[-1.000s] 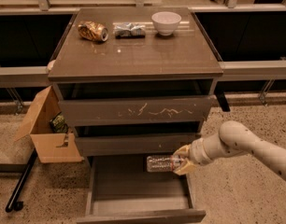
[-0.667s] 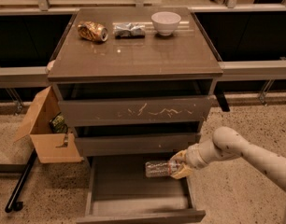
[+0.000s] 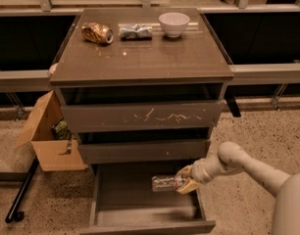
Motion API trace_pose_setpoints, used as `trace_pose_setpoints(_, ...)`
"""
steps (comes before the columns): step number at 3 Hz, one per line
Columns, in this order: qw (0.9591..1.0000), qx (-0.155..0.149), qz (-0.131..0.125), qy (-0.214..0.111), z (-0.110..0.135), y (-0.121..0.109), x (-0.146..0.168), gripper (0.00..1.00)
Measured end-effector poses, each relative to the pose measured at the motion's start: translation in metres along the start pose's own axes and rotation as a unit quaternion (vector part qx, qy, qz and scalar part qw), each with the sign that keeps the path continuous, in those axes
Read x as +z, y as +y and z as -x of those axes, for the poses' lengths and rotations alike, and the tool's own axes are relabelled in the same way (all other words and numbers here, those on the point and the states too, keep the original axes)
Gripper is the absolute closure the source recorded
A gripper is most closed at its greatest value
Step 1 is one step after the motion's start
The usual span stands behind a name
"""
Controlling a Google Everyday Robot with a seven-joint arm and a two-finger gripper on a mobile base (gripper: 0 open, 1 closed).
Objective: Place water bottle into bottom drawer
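1. The robot's gripper (image 3: 184,181) reaches in from the right over the pulled-out bottom drawer (image 3: 140,209), its fingers clamped on one end of the water bottle (image 3: 163,182).
2. The bottle lies on its side, pointing left, within the drawer's outline and near its right wall. Whether it hangs above the drawer floor or rests on it cannot be told.
3. The middle drawer (image 3: 145,152) sits just above and behind the gripper. A careless lift on the way out could knock the wrist against that front.
4. If the bottle is released from a height, the light, round plastic could bounce or roll. The tray looks shallow, so a hard drop near the wall might send the bottle over the edge.
5. With the gripper close to the right wall, the fingers could catch on it as they spread and drag the bottle sideways.
6. On the desk (image 3: 140,62) above, a crushed gold can (image 3: 97,33), a foil wrapper (image 3: 135,31) and a white bowl (image 3: 174,23) stand well apart from the action.
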State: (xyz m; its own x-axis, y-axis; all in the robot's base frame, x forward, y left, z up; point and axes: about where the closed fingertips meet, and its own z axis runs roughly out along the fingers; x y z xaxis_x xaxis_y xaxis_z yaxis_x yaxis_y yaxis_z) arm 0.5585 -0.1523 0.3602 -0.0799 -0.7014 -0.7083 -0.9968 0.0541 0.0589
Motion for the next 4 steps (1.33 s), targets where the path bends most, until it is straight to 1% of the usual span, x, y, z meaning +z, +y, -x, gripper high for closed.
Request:
trace_pose_setpoints(1,0.9998,-0.009,0.007,0.017,-0.022,0.005,0.031,1.00)
trace_pose_setpoints(2,0.9990,-0.023,0.006,0.037,-0.036,0.015,0.063,1.00)
trace_pose_setpoints(3,0.9987,-0.018,0.001,0.048,-0.050,0.016,0.090,0.82)
trace_pose_setpoints(4,0.9984,-0.010,-0.004,0.056,-0.061,0.014,0.108,0.59)
